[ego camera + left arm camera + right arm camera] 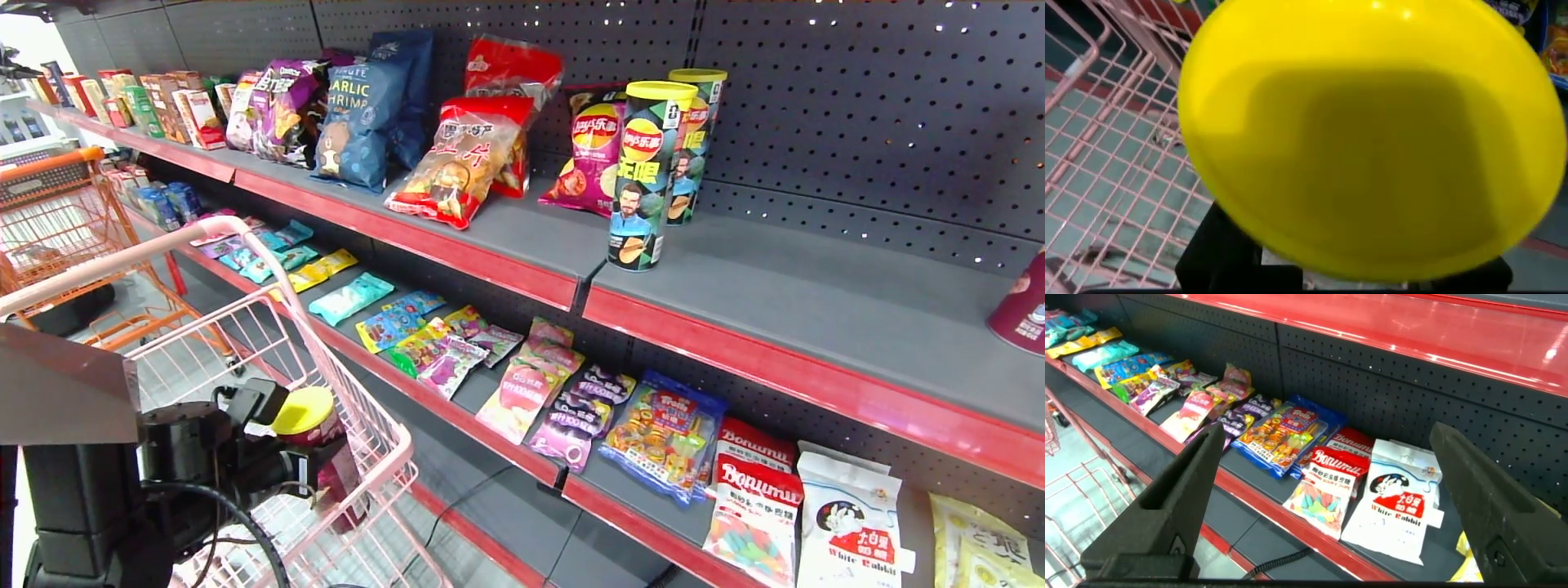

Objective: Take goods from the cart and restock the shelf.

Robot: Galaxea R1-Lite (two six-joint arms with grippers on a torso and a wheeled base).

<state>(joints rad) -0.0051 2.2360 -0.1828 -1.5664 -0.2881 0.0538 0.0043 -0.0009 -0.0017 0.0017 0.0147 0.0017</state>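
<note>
— How far along?
— Barely past the pick. Got a yellow-lidded can [304,411] clamped in the left gripper [286,457], upright, inside the pink cart [343,376] at near left. Not yet carried across.
— And the right gripper [1327,433]?
— Spread wide, holding nothing, facing the lower shelf [1249,510] from well back of sweets.
— Left to do?
— Probably lifting the can out, setting it on the upper shelf [816,302], perhaps right of the two standing cans [645,175], then letting go.
</note>
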